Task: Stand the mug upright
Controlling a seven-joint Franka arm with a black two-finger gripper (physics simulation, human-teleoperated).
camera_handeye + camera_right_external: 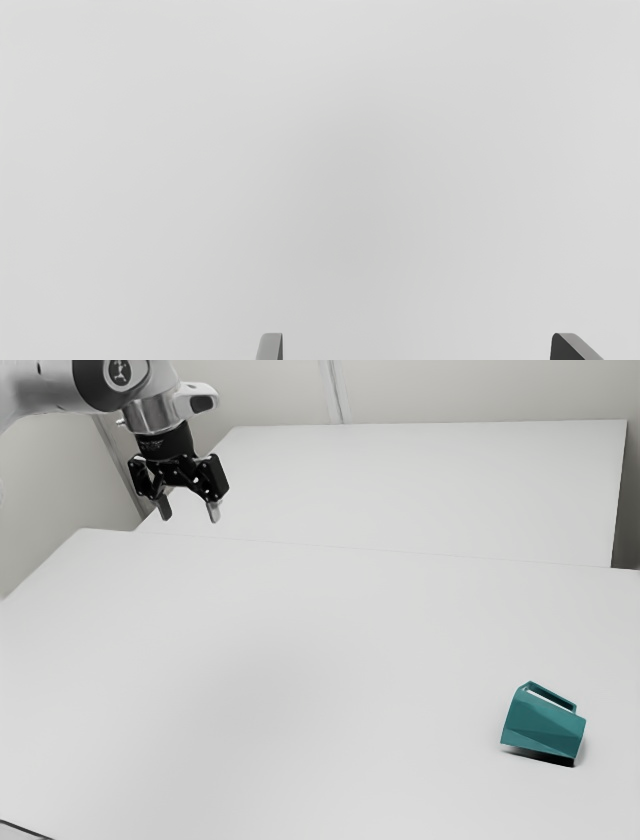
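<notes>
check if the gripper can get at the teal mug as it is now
Probably yes: the gripper is open and nothing stands between it and the mug, though reach is hard to judge.

No word or number can be read. A round, dark badge (120, 372) with a pale emblem sits on the arm (35, 388); marks on its black collar (176, 440) are too small to read.

My hand (189, 512) hangs fingers down, its two fingers spread apart.
</notes>
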